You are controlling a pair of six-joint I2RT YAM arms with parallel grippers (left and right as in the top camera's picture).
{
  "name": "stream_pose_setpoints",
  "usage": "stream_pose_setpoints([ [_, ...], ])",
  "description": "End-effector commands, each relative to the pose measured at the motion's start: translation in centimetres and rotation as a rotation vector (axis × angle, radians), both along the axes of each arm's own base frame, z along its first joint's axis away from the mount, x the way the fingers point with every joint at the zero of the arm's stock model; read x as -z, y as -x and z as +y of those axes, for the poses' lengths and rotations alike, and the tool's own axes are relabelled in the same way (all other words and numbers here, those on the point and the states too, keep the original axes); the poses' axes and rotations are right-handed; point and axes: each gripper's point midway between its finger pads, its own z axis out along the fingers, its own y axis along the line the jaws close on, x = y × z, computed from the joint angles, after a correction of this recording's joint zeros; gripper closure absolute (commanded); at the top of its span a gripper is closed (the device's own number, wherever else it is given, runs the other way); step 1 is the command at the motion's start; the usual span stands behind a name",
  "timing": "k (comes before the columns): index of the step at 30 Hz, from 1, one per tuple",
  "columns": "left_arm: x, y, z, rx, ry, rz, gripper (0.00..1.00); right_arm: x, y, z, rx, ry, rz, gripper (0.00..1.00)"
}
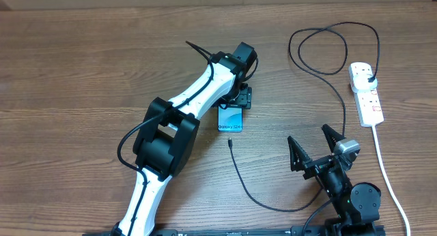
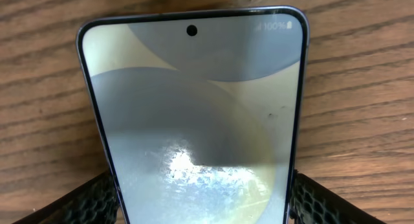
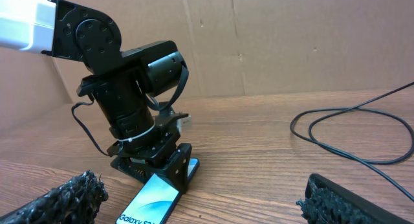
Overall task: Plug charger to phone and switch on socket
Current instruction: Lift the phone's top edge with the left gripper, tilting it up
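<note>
The phone lies flat on the wooden table, its blue-white screen up and showing "Galaxy S24". My left gripper sits over its far end, with a black finger against each long edge of the phone. The charger's small black tip lies loose just in front of the phone's near end. Its thin cable curls right and loops up to a black plug seated in the white socket. My right gripper stands open with nothing between its fingers.
The socket's thick white cord runs down the right side to the front edge. Cardboard walls close off the back. The cable loop lies on the table right of the phone.
</note>
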Motion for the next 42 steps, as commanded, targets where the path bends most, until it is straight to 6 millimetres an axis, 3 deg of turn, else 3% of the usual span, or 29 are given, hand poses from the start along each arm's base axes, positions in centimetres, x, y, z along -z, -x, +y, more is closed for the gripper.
stream_pose_setpoints([
  [1, 6.5, 4.5, 2.2, -0.071, -0.104, 0.187, 0.18, 0.2, 0.0, -0.1, 0.004, 0.004, -0.004, 0.0],
  [9, 6.4, 3.9, 4.5, -0.184, -0.168, 0.179, 0.14, 0.2, 0.0, -0.1, 0.004, 0.004, -0.004, 0.0],
  [20, 6.0, 2.6, 10.3, -0.328, -0.18, 0.25, 0.15, 0.2, 0.0, -0.1, 0.005, 0.004, -0.004, 0.0],
  [24, 6.0, 2.6, 11.5, -0.368, -0.164, 0.279, 0.14, 0.2, 0.0, -0.1, 0.004, 0.004, -0.004, 0.0],
  [30, 5.9, 2.6, 11.5, -0.369, -0.161, 0.282, 0.0, 0.2, 0.0, -0.1, 0.005, 0.004, -0.004, 0.0],
  [42, 5.9, 3.3, 10.0, -0.271, -0.091, 0.325, 0.0, 0.2, 0.0, -0.1, 0.004, 0.004, -0.004, 0.0],
])
